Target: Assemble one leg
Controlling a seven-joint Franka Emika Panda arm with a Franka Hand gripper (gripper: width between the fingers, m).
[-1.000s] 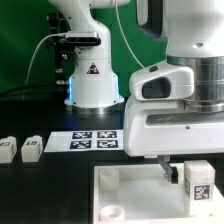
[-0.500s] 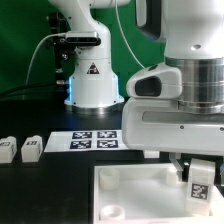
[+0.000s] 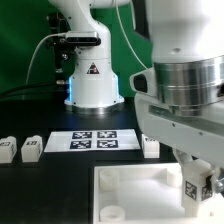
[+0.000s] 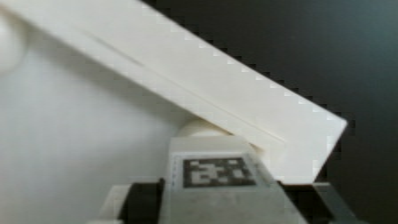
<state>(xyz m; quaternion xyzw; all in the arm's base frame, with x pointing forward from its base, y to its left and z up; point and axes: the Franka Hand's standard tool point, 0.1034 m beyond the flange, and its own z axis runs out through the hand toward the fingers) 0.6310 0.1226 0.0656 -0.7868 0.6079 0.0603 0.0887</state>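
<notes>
Gripper [image 4: 217, 200] fingers clamp the leg [image 4: 215, 165] from both sides, tag face toward the wrist camera. Its long axis runs straight on from the fingers, far end just beside the plate [image 3: 140, 180] corner, over the plate's inside. From the exterior view, the arm looms low, wrist pointing downward.

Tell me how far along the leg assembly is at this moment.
Done: the hand has the leg gripped and carried over to the white plate. In hand: the leg sits at the plate's corner on the exterior view's right; whether it is seated in a socket cannot be told. Left: seating, then release. Three more legs lie on the table.
</notes>
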